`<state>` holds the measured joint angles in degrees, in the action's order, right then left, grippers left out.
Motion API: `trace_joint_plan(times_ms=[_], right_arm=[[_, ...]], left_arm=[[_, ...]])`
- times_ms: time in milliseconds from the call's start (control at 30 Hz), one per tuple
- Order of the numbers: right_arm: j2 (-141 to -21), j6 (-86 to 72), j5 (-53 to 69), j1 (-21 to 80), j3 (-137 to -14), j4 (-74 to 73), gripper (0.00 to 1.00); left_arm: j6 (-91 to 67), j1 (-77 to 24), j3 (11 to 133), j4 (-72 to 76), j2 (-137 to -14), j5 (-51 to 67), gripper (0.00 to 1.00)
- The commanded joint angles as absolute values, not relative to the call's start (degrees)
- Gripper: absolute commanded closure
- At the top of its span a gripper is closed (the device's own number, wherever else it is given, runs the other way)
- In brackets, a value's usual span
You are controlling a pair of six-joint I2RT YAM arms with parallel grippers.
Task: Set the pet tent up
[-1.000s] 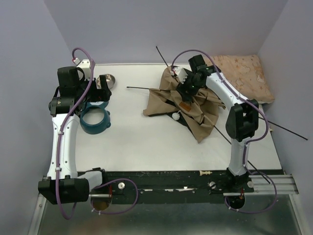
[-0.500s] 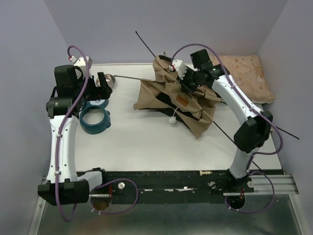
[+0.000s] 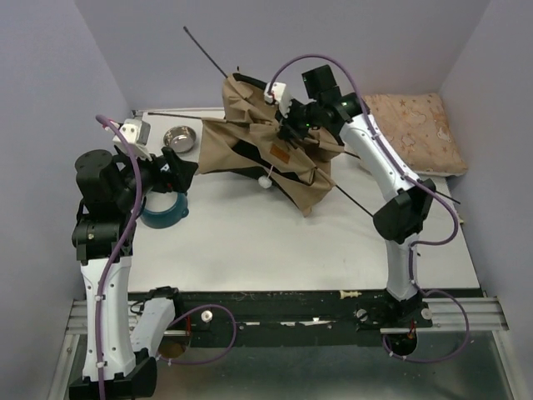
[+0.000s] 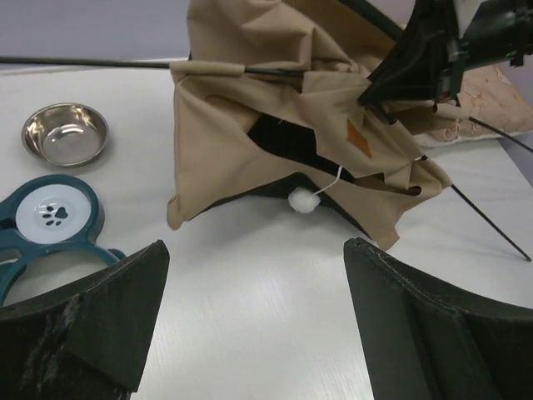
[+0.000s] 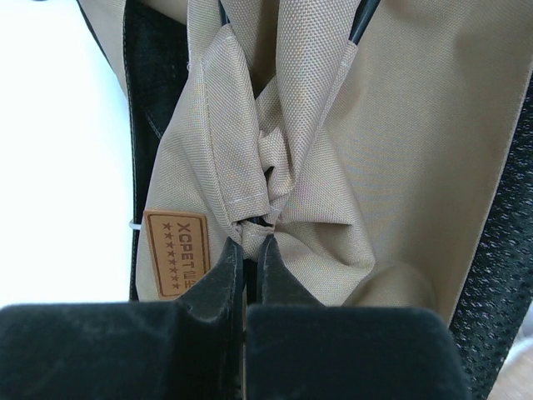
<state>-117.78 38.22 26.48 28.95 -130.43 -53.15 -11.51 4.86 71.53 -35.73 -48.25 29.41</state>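
White table, steel bowl, teal ring, pink cushion near pet tent

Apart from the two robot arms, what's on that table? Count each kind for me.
pet tent: 1
metal bowl: 1
teal bowl stand: 1
pink cushion: 1
Total: 4

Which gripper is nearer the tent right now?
Right. The right gripper is shut on the tent, pinching its tan fabric beside the label; the left gripper hangs open above the table, short of the tent and facing it.
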Motion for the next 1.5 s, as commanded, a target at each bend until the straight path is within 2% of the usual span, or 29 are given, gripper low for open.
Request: trace_joint_plan(times_ms=[0,167,233,267,300,333,367,433,533,700,833,967,1133,1300,1467], right_arm=[[-121.7,36.7,27.8,31.8,-130.4,-47.3,0.99],[-125.9,32.7,26.5,33.1,-133.1,-41.4,0.99],[-126.8,32.0,26.8,33.3,-133.2,-39.5,0.93],[-126.8,31.8,27.1,33.5,-132.2,-38.3,0.85],[-126.4,31.7,27.1,33.7,-130.9,-36.8,0.63],[-126.0,31.9,26.4,33.8,-130.0,-35.8,0.37],[-125.3,32.1,25.8,33.9,-129.3,-35.1,0.19],[-123.0,31.5,23.9,33.9,-129.0,-35.4,0.10],[-114.6,31.8,23.7,33.1,-124.4,-39.6,0.09],[-92.6,34.7,27.9,28.0,-99.1,-44.2,0.08],[-79.9,40.9,31.3,19.9,-80.5,-57.8,0.09],[-72.3,51.1,30.9,12.1,-68.2,-71.9,0.13],[-66.6,56.8,26.5,6.4,-58.2,-75.9,0.16],[-68.7,55.5,24.3,5.0,-56.1,-71.7,0.19],[-75.6,52.0,25.0,4.4,-57.8,-67.7,0.33]], left_arm=[[-15.1,4.9,66.7,-34.3,-47.7,31.5,0.01],[-18.5,4.9,60.5,-30.3,-45.9,33.3,0.01],[-19.0,5.0,59.4,-30.0,-46.3,33.3,0.01],[-19.1,4.9,59.2,-29.9,-46.8,33.2,0.01],[-19.3,4.9,59.2,-29.7,-47.1,32.8,0.01],[-19.5,4.9,59.2,-29.4,-47.4,32.4,0.01],[-19.7,5.1,59.2,-28.8,-47.5,31.8,0.01],[-20.4,5.0,59.2,-27.5,-47.5,31.1,0.01],[-21.1,4.9,59.2,-26.5,-47.1,31.1,0.01],[-20.1,4.9,56.9,-25.2,-46.1,33.0,0.01],[-20.5,4.9,54.2,-23.5,-45.1,37.6,0.01],[-20.5,4.5,51.3,-21.4,-44.5,41.1,0.01],[-19.3,1.9,50.4,-21.9,-44.4,38.8,0.01],[-19.9,0.7,49.0,-21.3,-44.2,36.8,0.01],[-17.2,0.7,50.6,-23.4,-46.2,33.2,0.02]])
